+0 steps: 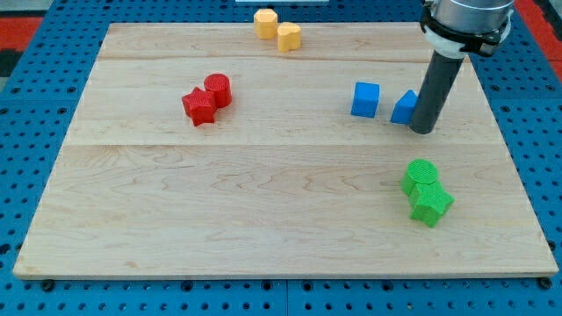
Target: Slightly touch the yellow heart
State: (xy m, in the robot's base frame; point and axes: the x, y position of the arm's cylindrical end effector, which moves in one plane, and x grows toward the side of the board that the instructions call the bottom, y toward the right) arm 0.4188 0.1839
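The yellow heart (289,37) lies at the view's top edge of the wooden board, touching a yellow hexagon-like block (265,22) to its upper left. My tip (422,130) rests on the board at the view's right, far from the yellow heart. It stands right beside a blue block (404,107) that the rod partly hides. A blue cube (365,99) sits a little to the left of that.
A red cylinder (218,89) and a red star-like block (199,107) touch at the view's upper left. Two green blocks (421,176) (431,203) touch at the lower right. The board (263,193) lies on a blue pegboard table.
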